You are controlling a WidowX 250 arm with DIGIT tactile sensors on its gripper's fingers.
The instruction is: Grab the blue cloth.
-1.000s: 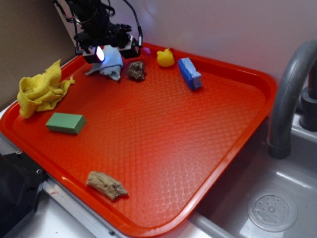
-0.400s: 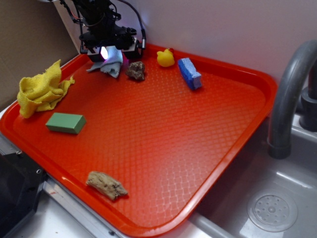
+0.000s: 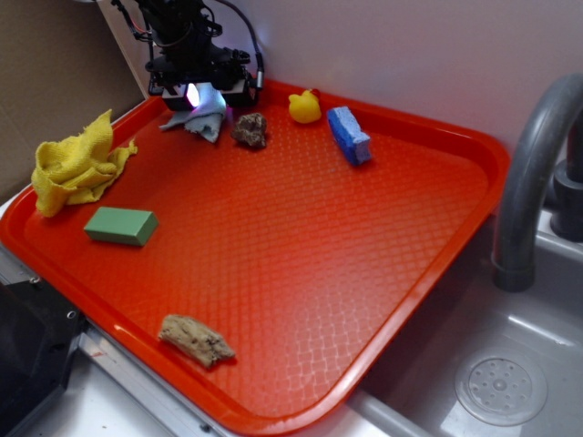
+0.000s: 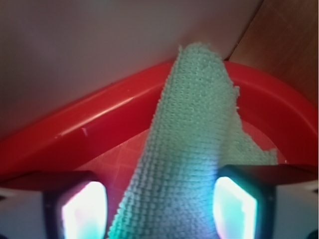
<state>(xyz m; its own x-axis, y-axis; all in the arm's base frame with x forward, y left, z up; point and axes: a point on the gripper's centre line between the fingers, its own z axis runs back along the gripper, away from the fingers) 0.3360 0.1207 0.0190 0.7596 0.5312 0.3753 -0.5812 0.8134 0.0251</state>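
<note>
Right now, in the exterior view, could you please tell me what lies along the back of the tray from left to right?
blue cloth under the gripper → brown rock → yellow rubber duck → blue sponge.

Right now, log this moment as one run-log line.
phase: grasp | gripper: over blue cloth, cloth between fingers | closure: unclear | location: tray back-left corner

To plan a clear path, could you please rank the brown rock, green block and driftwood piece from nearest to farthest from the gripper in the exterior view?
From the gripper:
1. Brown rock, just beside it at the tray's back.
2. Green block, near the left rim.
3. Driftwood piece, at the front edge.
</note>
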